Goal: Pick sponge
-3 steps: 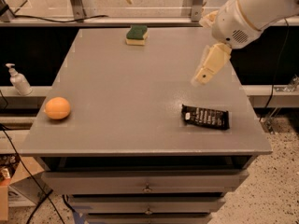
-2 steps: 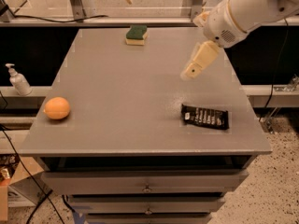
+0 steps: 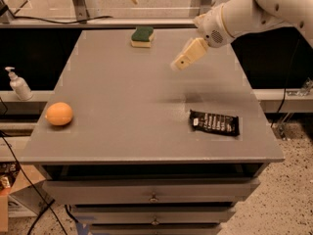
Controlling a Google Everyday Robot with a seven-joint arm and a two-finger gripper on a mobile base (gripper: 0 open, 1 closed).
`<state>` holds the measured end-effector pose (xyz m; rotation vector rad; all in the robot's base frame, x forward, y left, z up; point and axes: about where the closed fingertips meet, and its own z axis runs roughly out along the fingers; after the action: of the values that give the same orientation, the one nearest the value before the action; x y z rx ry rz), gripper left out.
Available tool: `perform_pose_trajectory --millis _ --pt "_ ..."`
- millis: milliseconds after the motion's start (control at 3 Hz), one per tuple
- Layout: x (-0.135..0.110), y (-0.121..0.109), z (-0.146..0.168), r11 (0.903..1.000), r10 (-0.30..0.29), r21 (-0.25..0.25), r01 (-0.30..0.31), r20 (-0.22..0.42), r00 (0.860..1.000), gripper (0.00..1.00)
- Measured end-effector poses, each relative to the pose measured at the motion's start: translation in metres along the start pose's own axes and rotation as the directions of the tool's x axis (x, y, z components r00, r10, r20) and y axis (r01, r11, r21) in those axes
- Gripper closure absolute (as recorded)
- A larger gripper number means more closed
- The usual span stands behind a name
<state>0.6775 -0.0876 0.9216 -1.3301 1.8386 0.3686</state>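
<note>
The sponge (image 3: 142,36), a small block with a dark green top and pale yellow foam below, lies at the far middle of the grey table (image 3: 122,92). My gripper (image 3: 182,61) hangs above the table's right-middle area, on a white arm coming in from the upper right. It is to the right of the sponge and nearer the front, well apart from it, and holds nothing that I can see.
An orange (image 3: 59,113) sits near the table's left edge. A black snack wrapper (image 3: 214,123) lies at the front right. A soap dispenser (image 3: 18,84) stands on a ledge left of the table. Drawers (image 3: 154,195) are below the front edge.
My gripper has moved left and a little toward the far side, closer to the sponge. The sponge, orange and wrapper have not moved.
</note>
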Motion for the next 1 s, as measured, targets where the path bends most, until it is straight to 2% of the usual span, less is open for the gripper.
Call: perform_pose_trajectory --millis 333,667,1000 --pt "0.002 0.000 0.004 1.0000 0.006 -0.005 -0.006 0.002 1.000 0.00" --pt "0.005 0.001 0.014 0.9977 0.067 0.009 -0.067 0.025 0.997 0.00" --pt "-0.008 -0.008 0.039 0.9927 0.113 0.031 -0.116 0.083 0.990 0.00"
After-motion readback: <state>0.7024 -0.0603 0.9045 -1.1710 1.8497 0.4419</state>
